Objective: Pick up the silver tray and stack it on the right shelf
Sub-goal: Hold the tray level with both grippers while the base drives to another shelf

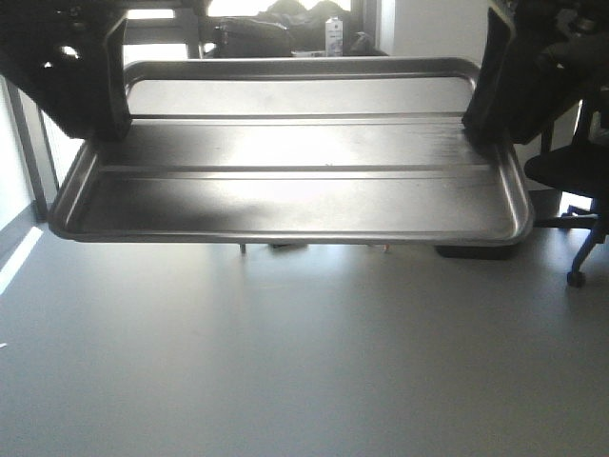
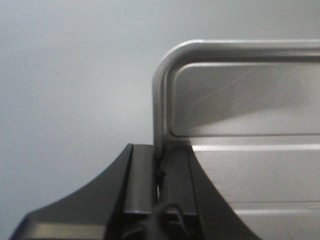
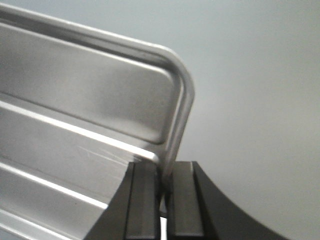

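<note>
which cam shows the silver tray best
Exterior front-facing view: nearly the whole silver tray shows, rim and both ridges, held above the floor. Each wrist view shows only one corner, its rim pinched in the left tool or right tool.

left gripper (image 2: 159, 150): black, flat fingers (image 2: 141, 175), curved sides
right gripper (image 3: 164, 167): black, same shape
wire (image 2: 172, 206): thin dark loop

Grey floor (image 1: 285, 381), office chair (image 1: 568, 173) rt, bright window (image 1: 243, 7).
</note>
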`<state>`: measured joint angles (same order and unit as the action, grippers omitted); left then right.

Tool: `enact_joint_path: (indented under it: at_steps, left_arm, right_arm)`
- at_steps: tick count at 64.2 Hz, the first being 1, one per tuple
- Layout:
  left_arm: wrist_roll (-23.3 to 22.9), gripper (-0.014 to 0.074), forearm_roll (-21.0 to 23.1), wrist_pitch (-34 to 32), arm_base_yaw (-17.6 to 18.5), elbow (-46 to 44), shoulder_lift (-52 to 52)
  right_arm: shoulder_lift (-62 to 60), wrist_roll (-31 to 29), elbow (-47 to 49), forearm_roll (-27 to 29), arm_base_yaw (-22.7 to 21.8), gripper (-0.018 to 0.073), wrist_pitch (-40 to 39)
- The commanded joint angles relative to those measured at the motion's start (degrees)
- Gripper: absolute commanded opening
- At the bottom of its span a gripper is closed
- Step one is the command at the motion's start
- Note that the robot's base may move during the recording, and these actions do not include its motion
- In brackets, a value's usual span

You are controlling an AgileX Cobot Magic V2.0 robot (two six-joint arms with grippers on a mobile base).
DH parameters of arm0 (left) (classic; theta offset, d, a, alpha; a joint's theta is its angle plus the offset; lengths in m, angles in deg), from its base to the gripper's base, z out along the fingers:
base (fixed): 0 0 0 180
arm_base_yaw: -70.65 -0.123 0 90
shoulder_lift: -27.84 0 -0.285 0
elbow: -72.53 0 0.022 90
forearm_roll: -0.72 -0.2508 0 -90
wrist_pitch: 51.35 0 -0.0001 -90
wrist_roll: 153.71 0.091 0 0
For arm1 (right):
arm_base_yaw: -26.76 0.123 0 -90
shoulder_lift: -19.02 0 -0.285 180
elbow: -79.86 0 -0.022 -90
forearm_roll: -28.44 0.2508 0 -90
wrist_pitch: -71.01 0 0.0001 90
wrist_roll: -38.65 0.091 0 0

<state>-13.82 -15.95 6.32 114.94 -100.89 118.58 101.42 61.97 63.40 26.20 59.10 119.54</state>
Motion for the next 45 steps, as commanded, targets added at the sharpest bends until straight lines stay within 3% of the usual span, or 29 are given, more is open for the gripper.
enact_joint_path:
  at_steps: [1, 45]
  left_arm:
    - [0.77, -0.0093, -0.38, -2.6, 0.59, -2.11, -1.94]
    - [0.77, -0.0093, -0.46, -2.6, 0.59, -2.11, -1.94]
  right_arm:
    - [-1.7, -1.59, 2.26, 0.14, 0.29, 0.0056, -3.34]
    - [-1.7, -1.59, 2.26, 0.14, 0.29, 0.0056, -3.31]
